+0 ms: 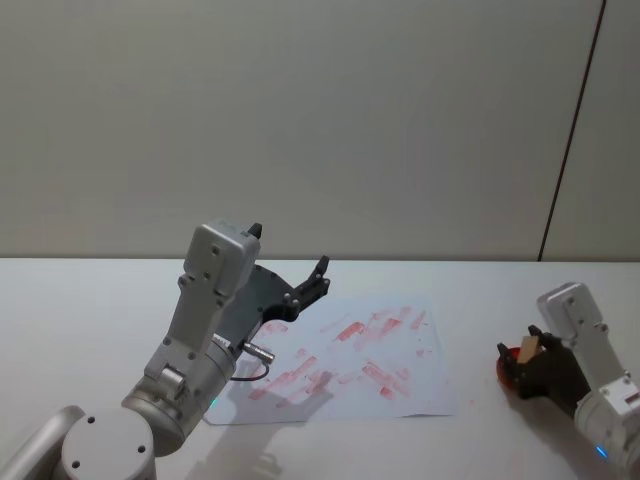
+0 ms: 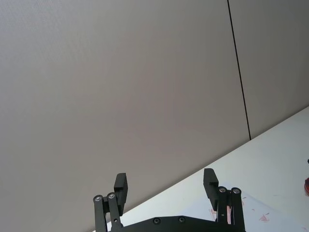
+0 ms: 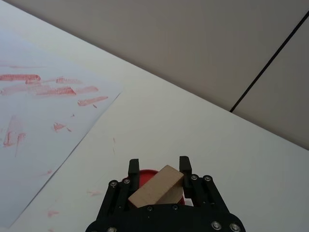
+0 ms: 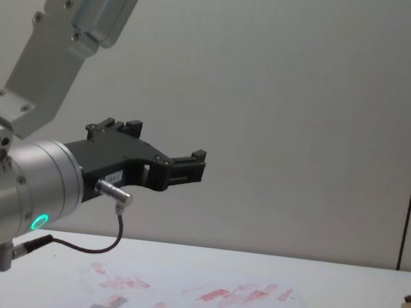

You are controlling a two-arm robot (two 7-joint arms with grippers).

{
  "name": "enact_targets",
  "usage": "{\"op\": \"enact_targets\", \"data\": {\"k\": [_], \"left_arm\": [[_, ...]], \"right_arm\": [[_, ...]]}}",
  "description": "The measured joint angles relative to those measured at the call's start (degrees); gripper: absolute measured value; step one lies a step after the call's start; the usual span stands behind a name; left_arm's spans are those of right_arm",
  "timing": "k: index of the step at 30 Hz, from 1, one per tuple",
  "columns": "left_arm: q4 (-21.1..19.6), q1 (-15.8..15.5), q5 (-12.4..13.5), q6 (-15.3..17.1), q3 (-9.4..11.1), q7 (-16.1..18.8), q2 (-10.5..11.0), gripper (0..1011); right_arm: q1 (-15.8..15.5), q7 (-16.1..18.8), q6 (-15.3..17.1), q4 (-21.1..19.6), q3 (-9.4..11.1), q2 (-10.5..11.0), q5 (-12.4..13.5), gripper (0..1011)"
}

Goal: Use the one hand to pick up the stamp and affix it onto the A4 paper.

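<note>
Right pincer (image 3: 159,166) sits low at the near right of the surface (image 1: 470,300) — pinching the stamp (image 3: 155,192), block tilted, right over the round red ink pad (image 3: 143,173). A4 paper (image 1: 370,350) lies flat to its left, mid-surface, smeared with red marks, apart from the stamp. Left pincer (image 2: 165,180) hangs in the air above the paper's left part — fingers spread, nothing between them.

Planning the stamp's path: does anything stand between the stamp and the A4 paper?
Nothing visible does. The right gripper holds the stamp over the ink pad; bare table lies between it and the A4 paper. The left gripper hangs open above the paper's left part.
</note>
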Motion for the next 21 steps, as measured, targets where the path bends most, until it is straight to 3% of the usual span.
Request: {"op": "enact_targets", "data": {"k": [14,21], "left_arm": [[0.0,0.0,0.0,0.0,0.0,0.0,0.0,1003],[0.0,0.0,0.0,0.0,0.0,0.0,0.0,1003]], "right_arm": [[0.8,-0.7,-6.5,-2.2,0.4,-1.0,4.7,480],[1.6,0.9,-9.5,-3.2,0.3,-1.9,7.6,480]]}}
